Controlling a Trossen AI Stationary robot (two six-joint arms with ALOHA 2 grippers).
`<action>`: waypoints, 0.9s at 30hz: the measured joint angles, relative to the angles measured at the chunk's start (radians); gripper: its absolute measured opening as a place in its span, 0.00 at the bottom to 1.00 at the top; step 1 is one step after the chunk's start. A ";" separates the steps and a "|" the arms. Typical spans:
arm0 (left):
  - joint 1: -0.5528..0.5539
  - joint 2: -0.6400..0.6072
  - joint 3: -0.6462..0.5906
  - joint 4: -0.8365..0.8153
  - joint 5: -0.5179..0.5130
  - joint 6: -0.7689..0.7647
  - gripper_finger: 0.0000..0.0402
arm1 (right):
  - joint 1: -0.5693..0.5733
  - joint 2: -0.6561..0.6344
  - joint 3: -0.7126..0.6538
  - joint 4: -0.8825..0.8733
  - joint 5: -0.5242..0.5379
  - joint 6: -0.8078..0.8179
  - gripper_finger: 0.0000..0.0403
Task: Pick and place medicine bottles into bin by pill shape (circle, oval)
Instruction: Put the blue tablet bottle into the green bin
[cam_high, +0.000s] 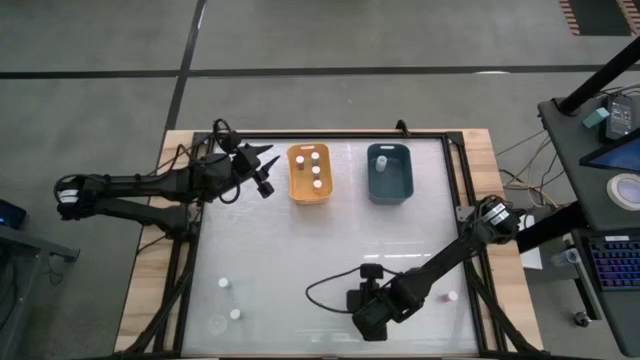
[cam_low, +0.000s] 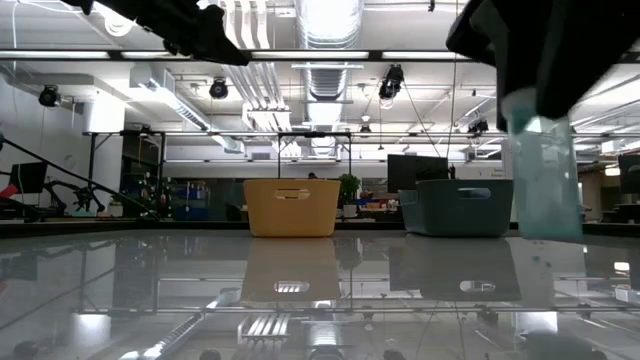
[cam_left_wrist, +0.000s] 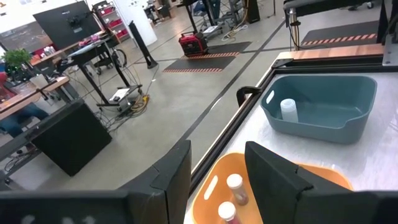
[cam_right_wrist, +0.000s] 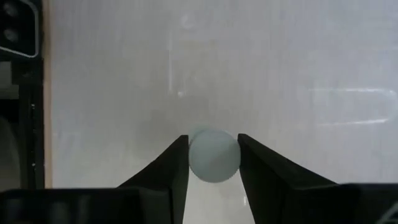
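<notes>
orange bin (cam_high: 309, 174), teal bin (cam_high: 390, 172), 3 loose bottles (cam_high: 235, 313)

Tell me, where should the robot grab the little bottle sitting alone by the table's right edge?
Probably from straight above, pinching the round white cap's opposite sides: the bottle stands upright with bare table around it, so fingers fit either side.

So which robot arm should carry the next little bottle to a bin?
The right one. Its right pincer already squeezes a white-capped bottle at the table's near edge. The left pincer hangs beside the orange bin, holding nothing.
</notes>
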 joint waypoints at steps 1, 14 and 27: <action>0.000 0.000 0.000 0.001 0.000 0.000 0.34 | -0.007 -0.006 0.011 -0.022 0.000 0.000 0.29; 0.000 0.007 -0.003 0.091 0.286 0.004 0.34 | -0.188 -0.207 0.049 -0.249 0.158 0.031 0.28; 0.000 0.007 -0.006 0.140 0.496 0.033 0.34 | -0.561 -0.474 -0.032 -0.324 0.182 -0.027 0.28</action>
